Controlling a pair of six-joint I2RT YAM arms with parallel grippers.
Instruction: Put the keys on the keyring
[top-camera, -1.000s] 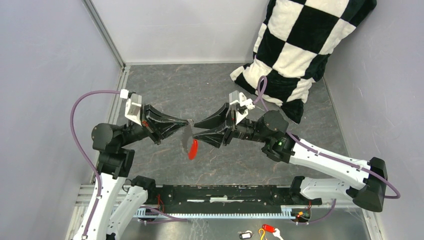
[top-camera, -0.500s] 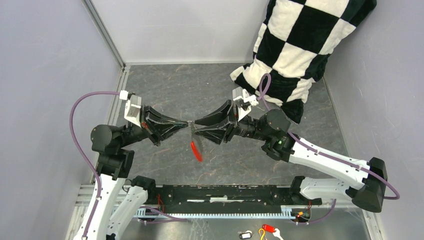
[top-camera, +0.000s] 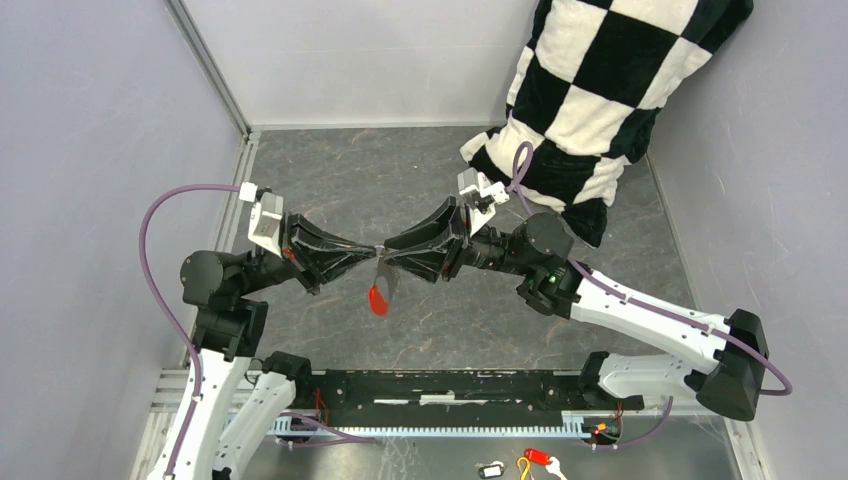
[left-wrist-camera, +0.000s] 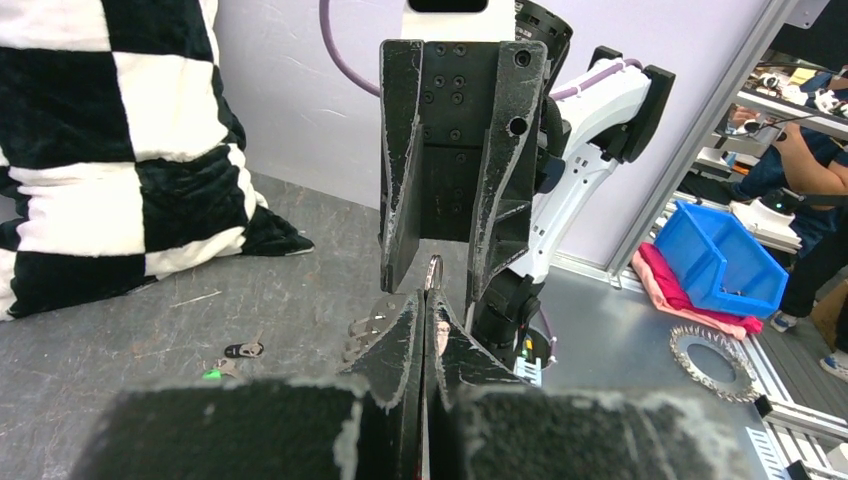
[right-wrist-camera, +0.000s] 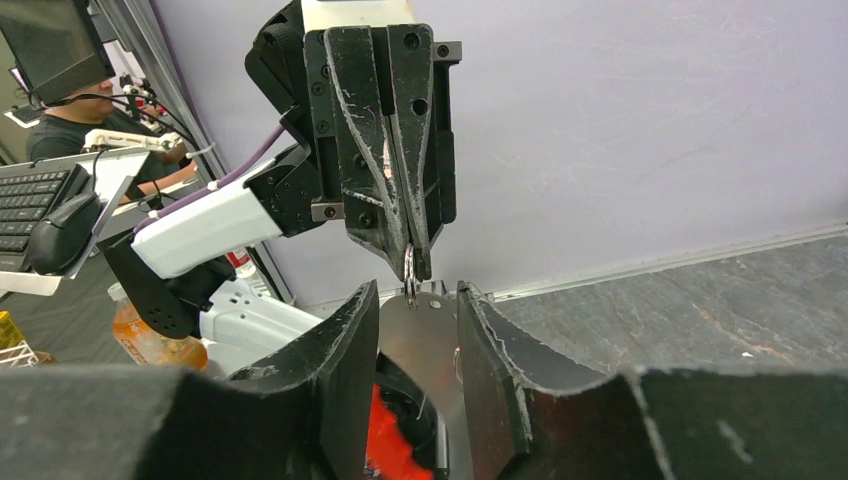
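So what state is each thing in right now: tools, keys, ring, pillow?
left tool: shut on the keyring
right tool: open, fingers either side of the keyring
red key: hanging in the air under the keyring
green key: lying loose on the table
dark metal key: lying loose on the table
checkered pillow: propped in the far corner

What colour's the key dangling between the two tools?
The key is red; it shows best in the top external view.

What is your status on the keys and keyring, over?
Left tool shut on thin silvery metal keyring. Right tool open around it. Long red plastic key hangs below. Nothing in the way.
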